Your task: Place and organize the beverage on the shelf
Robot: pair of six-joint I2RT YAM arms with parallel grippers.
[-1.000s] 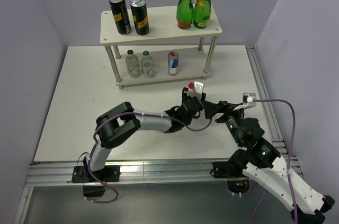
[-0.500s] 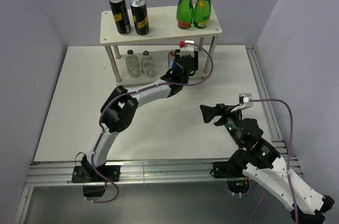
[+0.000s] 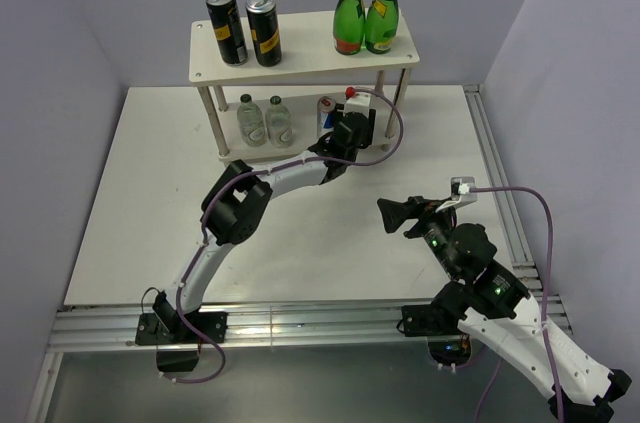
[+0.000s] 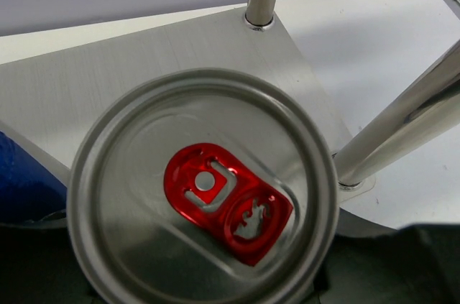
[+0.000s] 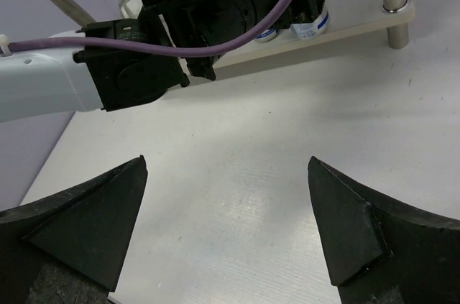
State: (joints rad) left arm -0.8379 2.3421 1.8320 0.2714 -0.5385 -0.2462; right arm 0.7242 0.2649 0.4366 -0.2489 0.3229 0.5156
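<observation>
Left pincer (image 3: 345,111) grips can (image 4: 205,189) near shelf (image 4: 108,52) corner.

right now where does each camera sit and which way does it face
top external: above, behind the arm bases, looking down over the white table to the two-tier pale wooden shelf; both arms show.
left wrist: on the left gripper, looking down onto the slim silver red-tabbed can over the lower board; dark finger edges show.
right wrist: low over the table, facing the shelf; the open right gripper frames it.
shared: top and right wrist both show the left arm at the shelf.
</observation>
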